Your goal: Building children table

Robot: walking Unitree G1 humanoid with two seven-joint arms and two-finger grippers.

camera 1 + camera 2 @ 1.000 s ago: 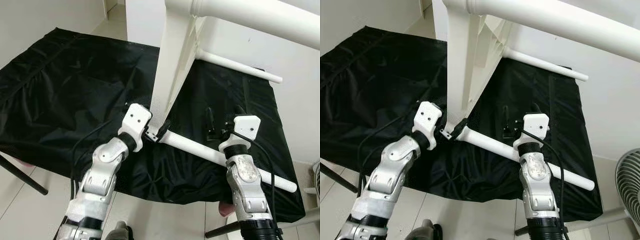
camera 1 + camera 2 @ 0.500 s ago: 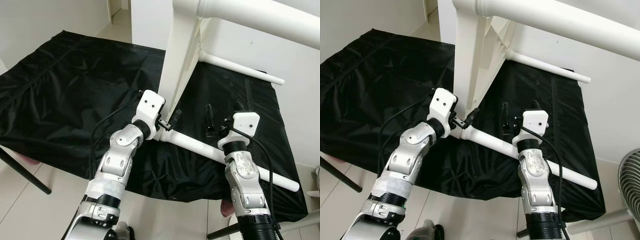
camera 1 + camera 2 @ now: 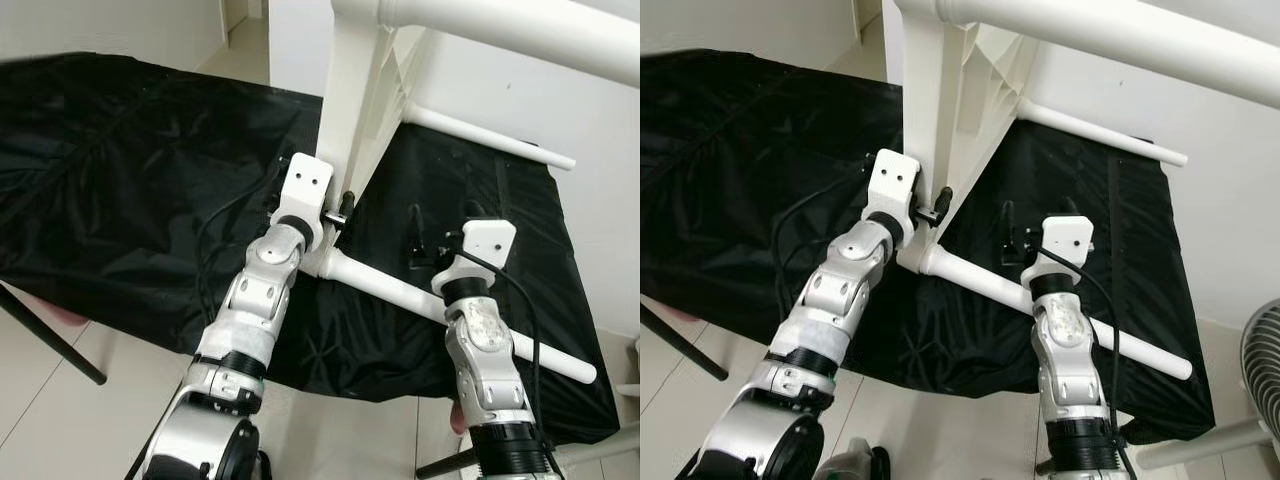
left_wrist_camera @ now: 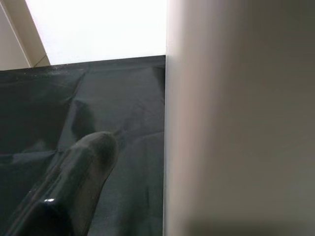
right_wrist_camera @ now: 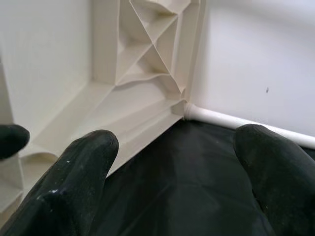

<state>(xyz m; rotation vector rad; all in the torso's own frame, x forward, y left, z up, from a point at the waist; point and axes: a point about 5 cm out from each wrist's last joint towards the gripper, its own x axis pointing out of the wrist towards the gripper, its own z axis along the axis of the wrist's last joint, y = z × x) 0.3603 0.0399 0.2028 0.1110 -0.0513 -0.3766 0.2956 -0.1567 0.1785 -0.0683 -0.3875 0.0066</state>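
White plastic children's table (image 3: 345, 110): tipped on its edge on the black fabric sheet (image 3: 130, 190) that covers the work surface, its ribbed underside turned toward the white wall (image 3: 560, 110). Three round white legs show: one at the top of the head views (image 3: 500, 35), one along the foot of the wall (image 3: 490, 135), and the nearest white leg (image 3: 440, 310) lying across the sheet from the table's lower corner.

Left gripper (image 3: 342, 212): raised at the table's lower edge, just above that corner. In the left wrist view one black finger (image 4: 64, 191) lies beside the white panel; grip state cannot be told.

Right gripper (image 5: 172, 162): spread apart, grasping nothing, poised above the black sheet, with its arm crossing the nearest leg and its fingers aimed at the ribbed underside.

Grey floor fan (image 3: 1255, 345): right of the sheet.
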